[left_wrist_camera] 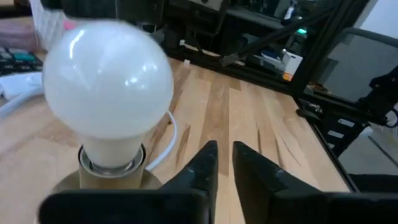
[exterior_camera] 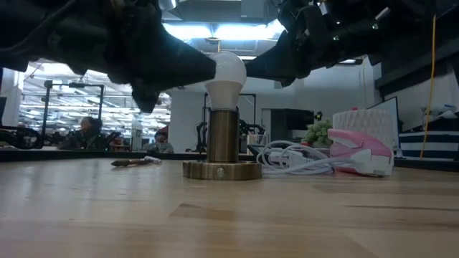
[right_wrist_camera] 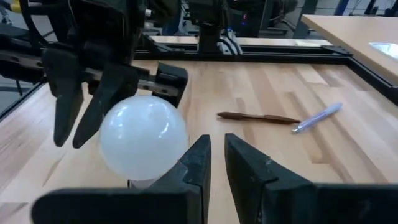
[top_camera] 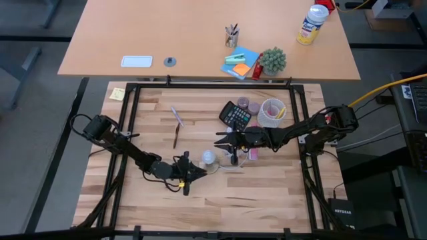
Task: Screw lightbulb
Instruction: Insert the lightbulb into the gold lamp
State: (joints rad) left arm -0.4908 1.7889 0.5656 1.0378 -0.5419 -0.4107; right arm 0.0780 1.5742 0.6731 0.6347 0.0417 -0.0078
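Note:
The frosted-white lightbulb (exterior_camera: 226, 70) stands upright with its base in a brass holder (exterior_camera: 222, 136) on a round brass foot (exterior_camera: 221, 170), mid-table (top_camera: 209, 158). My left gripper (left_wrist_camera: 224, 163) is shut with nothing between its fingers. It lies nearly level beside the bulb (left_wrist_camera: 109, 81), on the bulb's near-left side in the high view (top_camera: 191, 175). My right gripper (right_wrist_camera: 217, 163) is also shut on nothing. It lies beside the bulb (right_wrist_camera: 143, 138) on its far-right side (top_camera: 223, 141). My left gripper stands close to the bulb's round side. A strip of table shows between its fingertips (left_wrist_camera: 208, 155) and the glass in its wrist view, and I cannot tell whether it touches. My right gripper's near fingertip (right_wrist_camera: 196, 158) overlaps the bulb's edge (right_wrist_camera: 177, 152) in its wrist view. Whether it touches cannot be told.
A white cord (exterior_camera: 294, 159) loops on the table right of the holder, with a pink-and-white object (exterior_camera: 358, 152) beyond it. A calculator (top_camera: 235, 117), a white cup with things in it, a pen (top_camera: 177, 115) and a brown stick (top_camera: 176, 137) lie farther back.

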